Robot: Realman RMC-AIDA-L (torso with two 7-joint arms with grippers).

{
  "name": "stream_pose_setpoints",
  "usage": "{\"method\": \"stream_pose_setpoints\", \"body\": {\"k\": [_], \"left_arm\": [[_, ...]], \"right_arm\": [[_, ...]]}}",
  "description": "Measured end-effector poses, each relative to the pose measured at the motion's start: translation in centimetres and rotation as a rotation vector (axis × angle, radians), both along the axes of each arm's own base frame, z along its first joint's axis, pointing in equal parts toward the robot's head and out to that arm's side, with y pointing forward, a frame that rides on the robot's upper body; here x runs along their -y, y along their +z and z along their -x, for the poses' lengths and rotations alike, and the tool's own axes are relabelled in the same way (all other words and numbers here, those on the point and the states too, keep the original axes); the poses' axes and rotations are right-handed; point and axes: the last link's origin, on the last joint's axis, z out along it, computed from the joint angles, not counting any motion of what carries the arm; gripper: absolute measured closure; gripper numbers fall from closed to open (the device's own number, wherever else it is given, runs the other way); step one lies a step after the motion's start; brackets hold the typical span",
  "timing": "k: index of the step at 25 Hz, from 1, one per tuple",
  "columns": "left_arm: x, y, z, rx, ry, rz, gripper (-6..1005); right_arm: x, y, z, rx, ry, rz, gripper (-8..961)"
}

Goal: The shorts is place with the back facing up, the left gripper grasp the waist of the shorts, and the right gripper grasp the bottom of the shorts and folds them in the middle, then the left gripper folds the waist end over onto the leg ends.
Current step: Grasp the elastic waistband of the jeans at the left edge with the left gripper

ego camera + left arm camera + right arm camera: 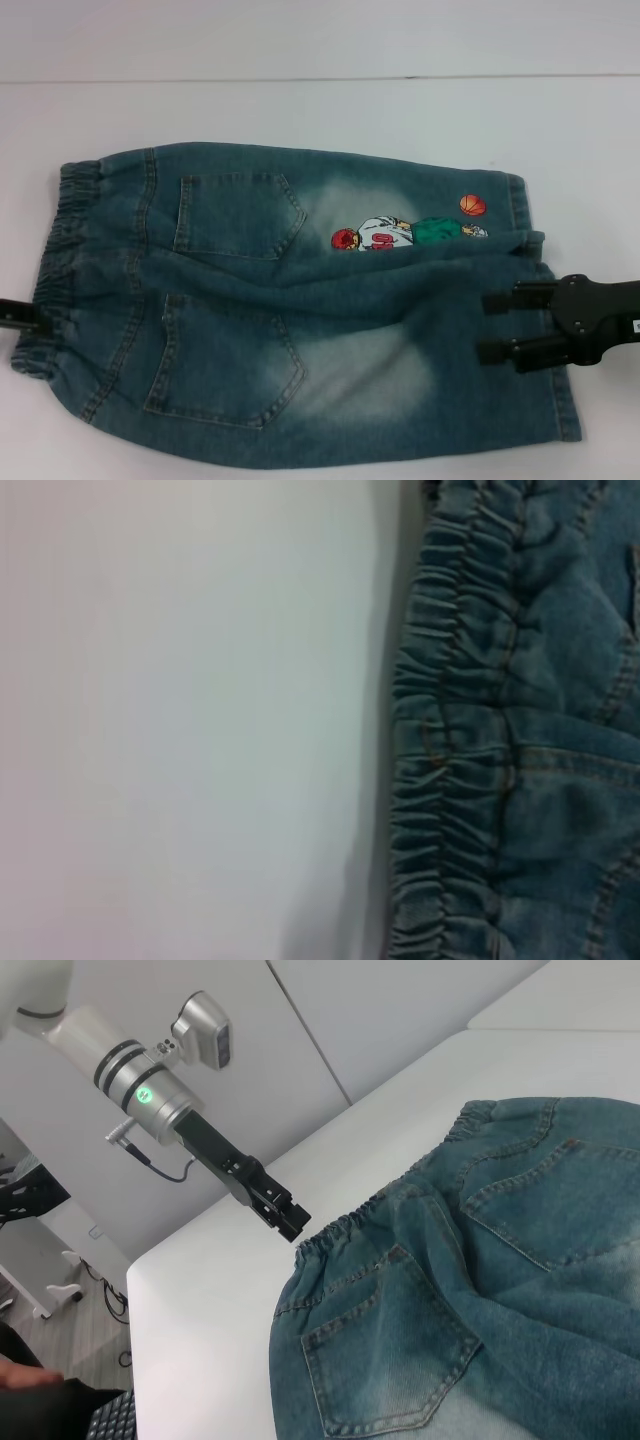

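The shorts [300, 300] lie flat on the white table, back up, with two patch pockets showing. Their elastic waist [60, 240] points left, and the leg ends [565, 400] point right, beside the embroidered player [400, 235] and orange ball [472, 204]. My right gripper [483, 326] is open and hovers over the near leg just inside the bottom hem, holding nothing. My left gripper [22, 316] sits at the waist's near corner. The right wrist view shows the left gripper [292, 1223] right at the gathered waist [350, 1225]. The left wrist view shows that waist [440, 780] close up.
The white table [320, 110] reaches past the shorts to a pale wall at the back. In the right wrist view the table's edge [180, 1290] drops off behind the left arm, with floor and equipment beyond it.
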Motion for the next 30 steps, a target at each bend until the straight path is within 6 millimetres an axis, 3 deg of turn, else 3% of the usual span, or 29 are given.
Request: {"method": "stream_pose_setpoints", "body": {"k": [30], "left_arm": [[-0.9, -2.0, -1.2, 0.03, -0.028, 0.054, 145]], "right_arm": [[-0.1, 0.0, -0.2, 0.007, -0.002, -0.011, 15]]}}
